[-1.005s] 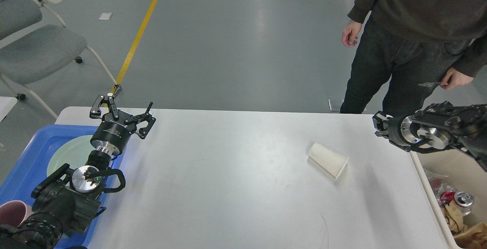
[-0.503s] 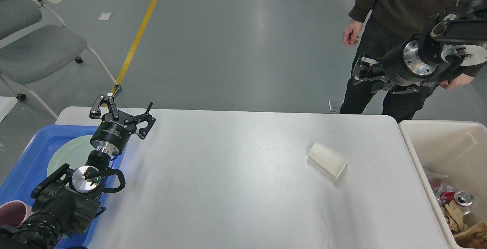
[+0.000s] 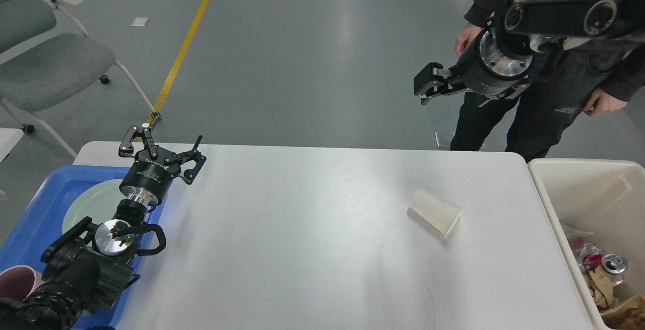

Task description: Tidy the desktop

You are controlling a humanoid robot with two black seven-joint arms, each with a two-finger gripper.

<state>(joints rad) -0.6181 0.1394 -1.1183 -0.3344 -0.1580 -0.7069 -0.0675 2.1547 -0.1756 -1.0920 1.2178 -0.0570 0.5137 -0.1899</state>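
1. Head view: desktop (image 3: 312,249) fills lower frame; paper cup (image 3: 434,212) on its side, toward 4 o'clock.
2. Right gripper (image 3: 422,87) high at 1 o'clock, finger gap unreadable; left gripper (image 3: 162,143) spread, empty.
3. Descend over cup, pinch gently, avoid crushing; drop into bin (image 3: 599,184).

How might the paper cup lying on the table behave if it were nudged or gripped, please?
The paper cup lies on its side, so a nudge would probably roll it in a curve, since it tapers. It looks thin-walled and empty: likely light, and easily crushed by a firm squeeze.
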